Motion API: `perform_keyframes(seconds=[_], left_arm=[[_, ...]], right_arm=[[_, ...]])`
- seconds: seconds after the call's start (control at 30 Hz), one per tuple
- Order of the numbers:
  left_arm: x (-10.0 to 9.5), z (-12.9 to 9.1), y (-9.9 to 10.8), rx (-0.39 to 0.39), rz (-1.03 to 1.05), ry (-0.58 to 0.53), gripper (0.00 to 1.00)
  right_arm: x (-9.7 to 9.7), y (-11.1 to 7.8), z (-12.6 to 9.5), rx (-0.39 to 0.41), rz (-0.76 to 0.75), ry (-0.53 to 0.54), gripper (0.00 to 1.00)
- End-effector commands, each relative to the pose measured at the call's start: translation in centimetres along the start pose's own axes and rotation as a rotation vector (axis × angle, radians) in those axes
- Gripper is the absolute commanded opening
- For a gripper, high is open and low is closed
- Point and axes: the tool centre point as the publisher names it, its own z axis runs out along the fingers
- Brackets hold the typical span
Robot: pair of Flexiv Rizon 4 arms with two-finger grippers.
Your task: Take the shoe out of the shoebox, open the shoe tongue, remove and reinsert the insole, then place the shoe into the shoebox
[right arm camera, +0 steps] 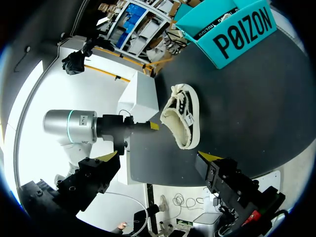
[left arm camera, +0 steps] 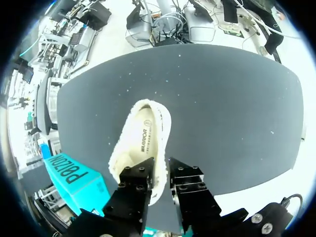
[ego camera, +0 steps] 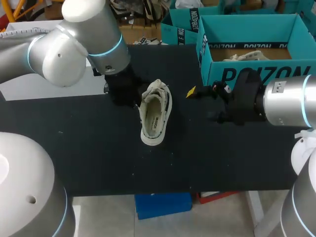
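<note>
Plainly, the left pincer [left arm camera: 160, 174] seems clamped on the rim of the shoe [ego camera: 155, 113], which lies on the table [ego camera: 98, 158]; the right pincer [right arm camera: 158, 158] gapes empty nearby. So thin a hold may let the shoe twist or slip once the insole is tugged. The dark table has free space around the shoe, and the shoebox [ego camera: 247, 61] stands behind.

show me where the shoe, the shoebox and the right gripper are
shoe [ego camera: 155, 116], head view, middle of its open top.
shoebox [ego camera: 276, 71], head view, on its front wall.
right gripper [right arm camera: 159, 156], right wrist view, midway between its open yellow fingertips.
</note>
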Motion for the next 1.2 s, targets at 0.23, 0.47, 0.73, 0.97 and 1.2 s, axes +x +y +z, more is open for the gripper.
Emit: perform_keyframes(seconds=[0.23, 0.47, 0.73, 0.97, 1.2], left_arm=[[1.4, -1.3, 0.2, 0.077, -0.138, -0.073, 1.00], [2.7, -2.6, 0.4, 0.151, -0.282, -0.134, 1.00], [2.7, -2.6, 0.4, 0.151, -0.282, -0.134, 1.00], [2.7, -2.6, 0.4, 0.151, -0.282, -0.134, 1.00], [2.1, -2.5, 3.9, 0.087, -0.922, -0.212, 1.00]], right_arm=[[0.0, 0.0, 0.0, 0.000, 0.000, 0.000, 1.00], [0.0, 0.0, 0.0, 0.000, 0.000, 0.000, 1.00], [0.0, 0.0, 0.0, 0.000, 0.000, 0.000, 1.00], [0.0, 0.0, 0.0, 0.000, 0.000, 0.000, 1.00], [0.0, 0.0, 0.0, 0.000, 0.000, 0.000, 1.00]])
